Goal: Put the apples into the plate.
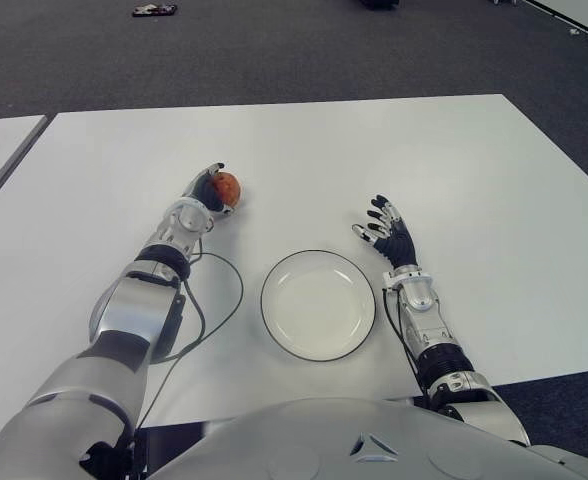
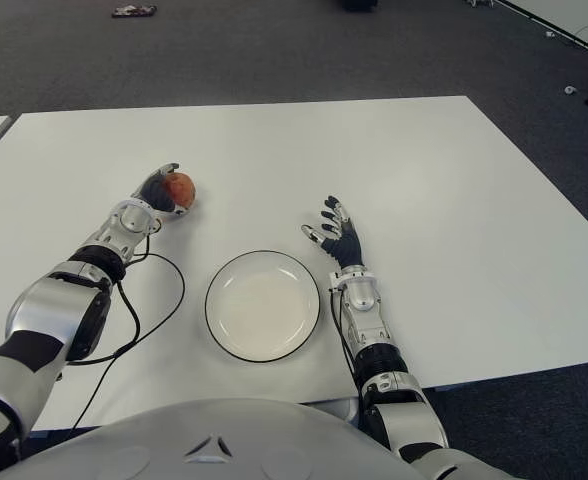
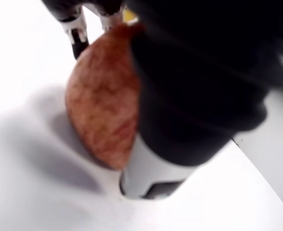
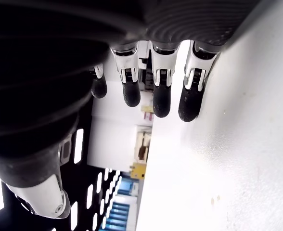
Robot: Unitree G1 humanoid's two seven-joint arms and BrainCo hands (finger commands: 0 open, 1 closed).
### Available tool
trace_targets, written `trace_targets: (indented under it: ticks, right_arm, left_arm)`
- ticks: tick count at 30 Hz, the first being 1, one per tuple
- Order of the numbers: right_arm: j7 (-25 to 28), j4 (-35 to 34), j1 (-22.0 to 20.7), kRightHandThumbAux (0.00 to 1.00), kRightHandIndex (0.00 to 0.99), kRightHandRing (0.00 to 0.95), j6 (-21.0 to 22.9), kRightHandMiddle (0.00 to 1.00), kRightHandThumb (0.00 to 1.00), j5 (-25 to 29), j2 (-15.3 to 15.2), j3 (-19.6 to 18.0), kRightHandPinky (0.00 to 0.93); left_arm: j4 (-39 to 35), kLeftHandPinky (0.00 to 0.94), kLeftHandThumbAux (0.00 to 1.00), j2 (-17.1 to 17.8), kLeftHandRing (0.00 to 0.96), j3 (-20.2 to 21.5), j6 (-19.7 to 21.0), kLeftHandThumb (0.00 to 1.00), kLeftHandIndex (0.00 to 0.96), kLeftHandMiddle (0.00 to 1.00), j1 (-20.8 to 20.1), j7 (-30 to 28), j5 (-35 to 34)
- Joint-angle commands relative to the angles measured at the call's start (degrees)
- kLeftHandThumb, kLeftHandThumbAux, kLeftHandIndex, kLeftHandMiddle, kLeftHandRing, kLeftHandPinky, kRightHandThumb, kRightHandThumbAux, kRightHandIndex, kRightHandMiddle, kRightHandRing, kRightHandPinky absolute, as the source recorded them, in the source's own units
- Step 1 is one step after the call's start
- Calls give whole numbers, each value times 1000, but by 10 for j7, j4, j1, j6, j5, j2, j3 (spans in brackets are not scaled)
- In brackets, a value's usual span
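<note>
While my left hand (image 1: 206, 190) is open beside the round, red-and-orange mottled apple (image 1: 226, 187), the fruit sits low against the white tabletop (image 1: 454, 170), up and to the left of the round white plate with a thin dark rim (image 1: 318, 305). From my left wrist I see the thumb at one flank and fingertips (image 3: 76, 32) on the far side — I judge it not yet a grasp, and the apple still rests on the surface.

My right hand (image 2: 336, 236) shows just beyond the plate's right edge with its fingers spread and nothing in them.

The plate holds nothing yet, so the carry is still ahead. The risk I see is the apple's smooth, curved skin: if my fingers only pinch its upper half, it could roll out as I lift and wander across the table. A dark cable (image 1: 219, 300) loops on the table beside my left forearm, near the plate's left rim — swinging low toward the plate could drag it or nudge the plate aside. Releasing too high might let the apple bounce off the shallow dish.
</note>
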Motion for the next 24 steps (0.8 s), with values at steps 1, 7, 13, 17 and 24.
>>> trace_targets:
  ticks: [1, 7, 13, 17, 24]
  right_arm:
    - [0, 40, 39, 729, 46, 146, 45, 114, 231, 0, 1, -1, 187]
    - [-3, 42, 39, 729, 48, 151, 43, 116, 237, -3, -1, -1, 204]
    - [-7, 42, 39, 732, 49, 156, 43, 120, 240, -6, -3, 1, 202]
    - [-6, 40, 41, 732, 46, 153, 45, 121, 239, -4, -5, 0, 189]
    - [-3, 37, 44, 731, 39, 144, 45, 117, 247, 0, -6, -2, 182]
  left_arm:
    - [2, 0, 388, -8, 0, 2, -3, 73, 0, 0, 2, 0, -5]
    - [5, 0, 393, -13, 5, 1, 2, 70, 0, 0, 2, -1, -5]
    - [7, 0, 401, -18, 25, 5, 7, 81, 0, 0, 2, -5, -10]
    - [9, 0, 404, -20, 16, 4, 10, 82, 0, 0, 3, -2, -7]
    - [16, 0, 397, -22, 0, -5, 24, 78, 0, 0, 9, 12, 3]
